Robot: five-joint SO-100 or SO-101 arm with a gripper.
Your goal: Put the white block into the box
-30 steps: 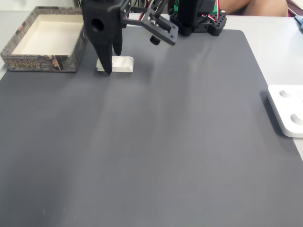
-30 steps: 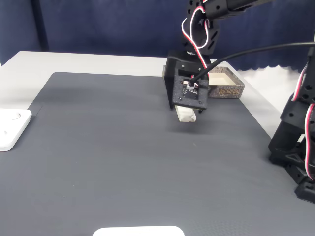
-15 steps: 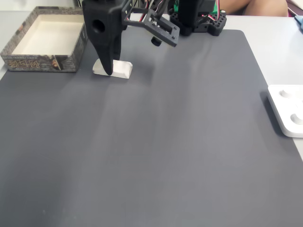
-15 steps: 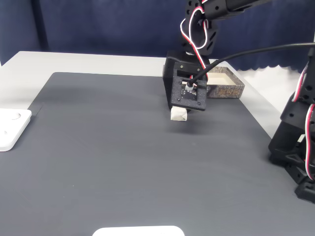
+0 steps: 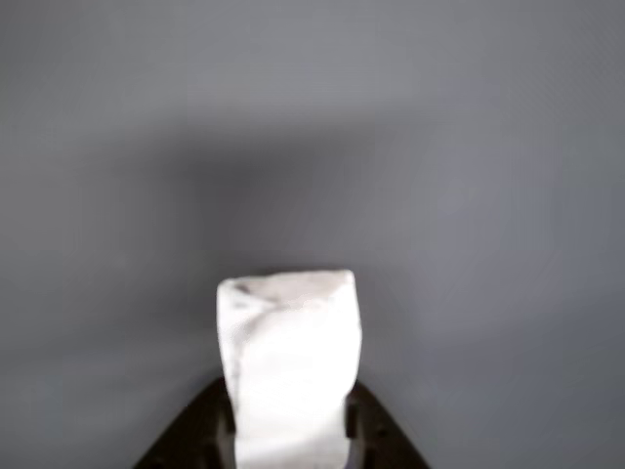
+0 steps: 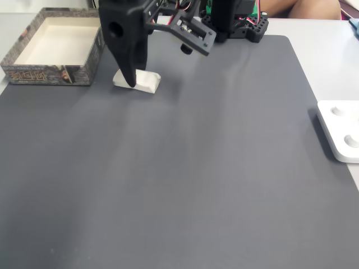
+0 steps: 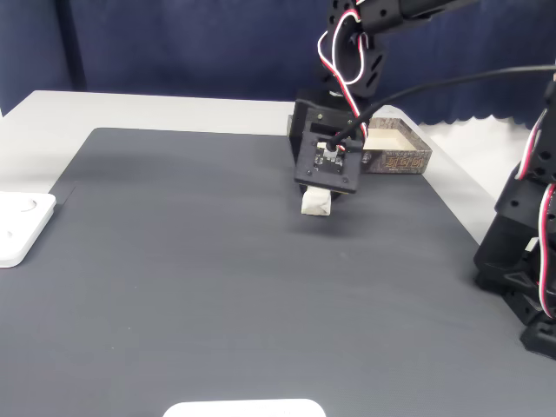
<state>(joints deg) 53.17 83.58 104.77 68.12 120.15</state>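
The white block (image 5: pixel 288 352) fills the lower middle of the other view, pinched between two dark fingers (image 5: pixel 210 430) of my gripper (image 5: pixel 288 435), which is shut on it. In a fixed view the black gripper (image 6: pixel 130 81) points down over the block (image 6: pixel 146 82), just right of the box (image 6: pixel 47 74). The block sits slightly tilted, close to the dark mat. From the opposite side, in a fixed view, the block (image 7: pixel 315 205) hangs under the gripper (image 7: pixel 318 198), and the box (image 7: pixel 398 161) stands behind it to the right.
A white device (image 6: pixel 341 130) with round hollows lies at the mat's right edge; the other fixed view has that device (image 7: pixel 19 228) at the left. My own black arm base (image 7: pixel 521 261) stands at the right. A person's arm (image 6: pixel 305 7) rests at the back.
The block has turned from lying flat and lengthwise to a slight tilt in the gripper's hold. The gripper has tilted and shifted a little away from the box.
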